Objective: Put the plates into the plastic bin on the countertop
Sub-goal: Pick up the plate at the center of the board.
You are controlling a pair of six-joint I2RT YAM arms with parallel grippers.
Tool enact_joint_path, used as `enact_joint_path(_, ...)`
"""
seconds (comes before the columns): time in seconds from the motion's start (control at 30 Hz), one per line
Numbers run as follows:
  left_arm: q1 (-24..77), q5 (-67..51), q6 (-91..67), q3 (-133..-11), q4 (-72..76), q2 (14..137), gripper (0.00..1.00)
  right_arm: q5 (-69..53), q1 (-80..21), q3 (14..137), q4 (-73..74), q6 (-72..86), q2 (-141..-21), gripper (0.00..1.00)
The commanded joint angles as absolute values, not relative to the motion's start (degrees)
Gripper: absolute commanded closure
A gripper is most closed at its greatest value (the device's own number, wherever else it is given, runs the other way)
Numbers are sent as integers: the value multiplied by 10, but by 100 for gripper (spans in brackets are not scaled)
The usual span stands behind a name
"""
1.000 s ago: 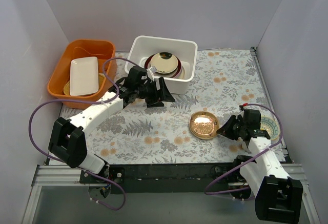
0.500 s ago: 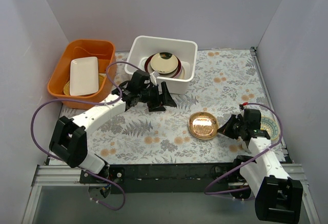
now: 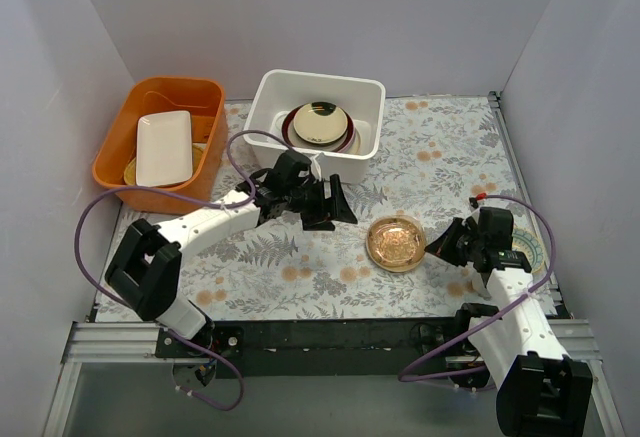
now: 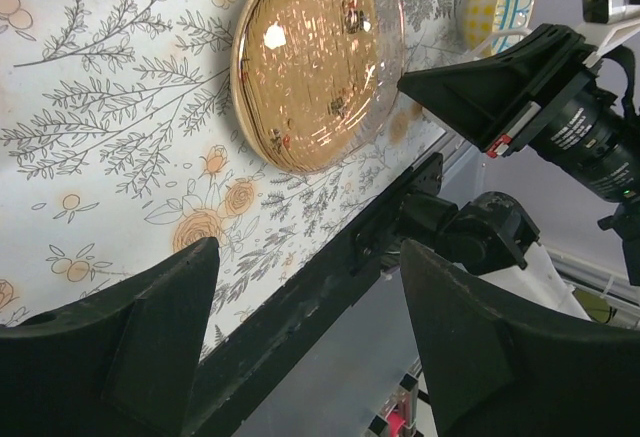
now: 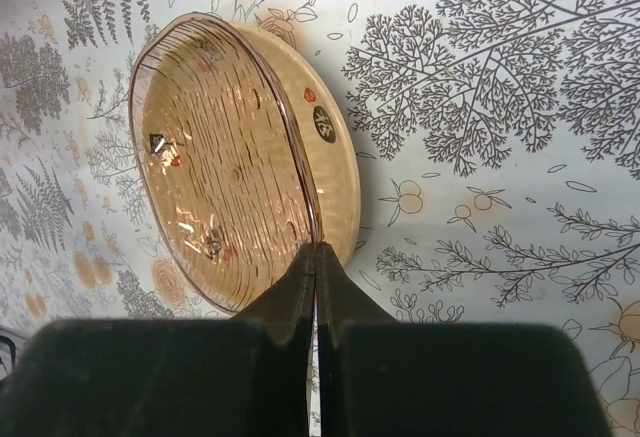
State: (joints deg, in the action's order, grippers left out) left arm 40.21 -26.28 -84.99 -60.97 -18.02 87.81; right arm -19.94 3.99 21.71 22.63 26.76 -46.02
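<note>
A clear glass plate (image 3: 397,244) atop a tan one nearest, on the countertop (image 3: 300,269), hollow side up; round, so no long axis to speak of. Pinched at the rim on the side toward the right arm by the right gripper (image 5: 314,262), jaws tight together on the edge. Beside that arm and partly under it, a cream-and-blue plate (image 3: 533,249). Farther in, left gripper (image 3: 326,203) spread wide, grasping nothing, over bare fern print. At the back, plastic bin (image 3: 268,97) with stacked plates (image 3: 322,124) lying inside; alongside, orange tub (image 3: 118,162) with a white rectangular dish (image 3: 165,147).

plain pale grey walls (image 3: 300,17) stand on three sides.
</note>
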Motion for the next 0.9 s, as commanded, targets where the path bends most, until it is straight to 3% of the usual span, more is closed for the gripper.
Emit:
enact_joint_path(0.0,418,-251,-862,-587,-138,888,28,-214,38,243,230,264,-448,99)
enact_joint_path(0.87,520,-241,-954,-553,60,995,35,-214,38,283,263,273,-423,99)
